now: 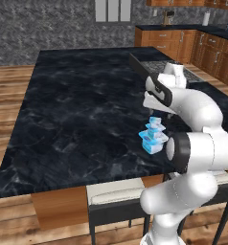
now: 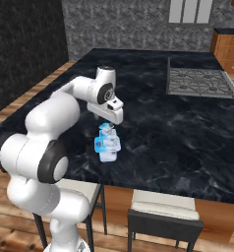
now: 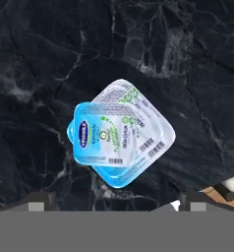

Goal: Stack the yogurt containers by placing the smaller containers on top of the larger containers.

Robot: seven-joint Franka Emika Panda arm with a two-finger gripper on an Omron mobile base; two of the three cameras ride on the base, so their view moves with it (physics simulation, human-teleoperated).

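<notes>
Small cup (image 3: 105, 135) sitting on a middle-sized cup on the big tub (image 3: 138, 147), turned at an angle to it and shifted toward one corner, so a wide slice of the tub lid shows on the far side. From the side, a stack: wide tub (image 1: 152, 141) on the counter (image 1: 77, 110), narrower cups (image 1: 155, 125) on top, apparently more than one tier, though too small to count. Whole stack near the front edge of the counter, well clear of the cooktop (image 2: 200, 81) at the far side.

Gripper (image 2: 107, 123) hanging straight above the stack, fingers spread wide, pinching nothing; dark fingertips (image 3: 38, 203) visible low in the hand view, well apart, with the stack between and beyond them. No contact with the cup visible.

Step in hand, by the look of it: release after placing, cup already resting on the middle-sized one. Task seemingly close to done, provided no further small cup waits elsewhere on the counter; none visible around the stack.

Next move, as a judgement: straight lift away from the stack, no sideways drift, since the cup sits off-centre and a nudge could slide it off the lid. Worth checking afterwards whether the cup rests flat or overhangs the tub's edge.
</notes>
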